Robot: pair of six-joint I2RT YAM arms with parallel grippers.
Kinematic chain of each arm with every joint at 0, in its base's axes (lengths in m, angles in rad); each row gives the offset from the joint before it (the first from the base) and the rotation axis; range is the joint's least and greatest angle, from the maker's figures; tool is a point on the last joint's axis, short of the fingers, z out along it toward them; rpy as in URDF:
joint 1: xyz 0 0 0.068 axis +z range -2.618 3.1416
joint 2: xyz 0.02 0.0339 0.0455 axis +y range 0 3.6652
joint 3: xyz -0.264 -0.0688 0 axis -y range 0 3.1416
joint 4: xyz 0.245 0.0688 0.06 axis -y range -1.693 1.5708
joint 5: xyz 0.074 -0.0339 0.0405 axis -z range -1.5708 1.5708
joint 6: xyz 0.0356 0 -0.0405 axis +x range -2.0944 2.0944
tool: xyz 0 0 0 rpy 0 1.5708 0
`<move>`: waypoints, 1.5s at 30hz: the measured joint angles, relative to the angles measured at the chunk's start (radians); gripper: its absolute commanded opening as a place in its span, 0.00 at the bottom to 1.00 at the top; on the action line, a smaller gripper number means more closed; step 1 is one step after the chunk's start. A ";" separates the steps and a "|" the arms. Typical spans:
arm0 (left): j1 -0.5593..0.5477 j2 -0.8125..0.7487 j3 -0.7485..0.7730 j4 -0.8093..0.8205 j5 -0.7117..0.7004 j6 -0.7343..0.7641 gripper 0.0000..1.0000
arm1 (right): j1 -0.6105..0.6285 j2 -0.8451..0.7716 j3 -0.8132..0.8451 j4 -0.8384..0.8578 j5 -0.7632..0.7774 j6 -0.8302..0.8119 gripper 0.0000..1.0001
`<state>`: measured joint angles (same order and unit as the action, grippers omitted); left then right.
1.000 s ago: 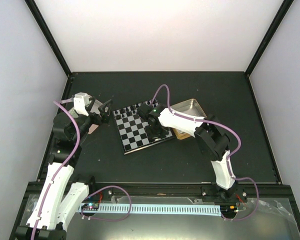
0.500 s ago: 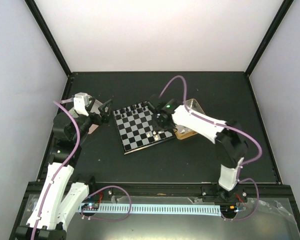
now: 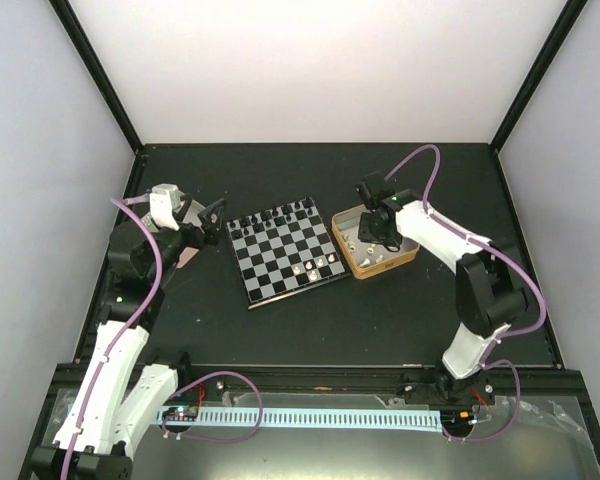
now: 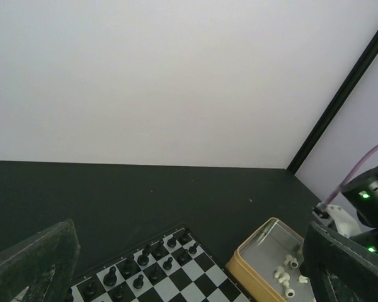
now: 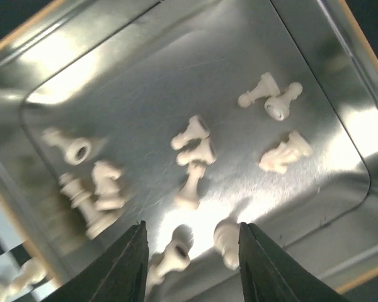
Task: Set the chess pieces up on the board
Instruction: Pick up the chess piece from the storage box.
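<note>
Many white chess pieces lie loose in a gold-rimmed tin beside the board.
Right gripper hangs over them, parted and empty; left gripper spread wide, empty.

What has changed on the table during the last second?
The right hand moved right, off the board to above the gold-rimmed tin, open. Now white pieces show at the board's near right edge, hidden under the hand before. The left hand, the board and the black pieces stayed.
</note>
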<state>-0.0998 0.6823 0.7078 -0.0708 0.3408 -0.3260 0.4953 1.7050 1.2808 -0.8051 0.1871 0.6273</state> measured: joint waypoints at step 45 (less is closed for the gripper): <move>0.000 0.051 -0.005 0.020 0.001 -0.013 0.99 | -0.127 0.311 0.108 0.130 -0.104 -0.080 0.17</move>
<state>-0.0998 0.7334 0.7025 -0.0509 0.3416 -0.3389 0.3687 2.0163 1.3891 -0.6746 0.0830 0.5476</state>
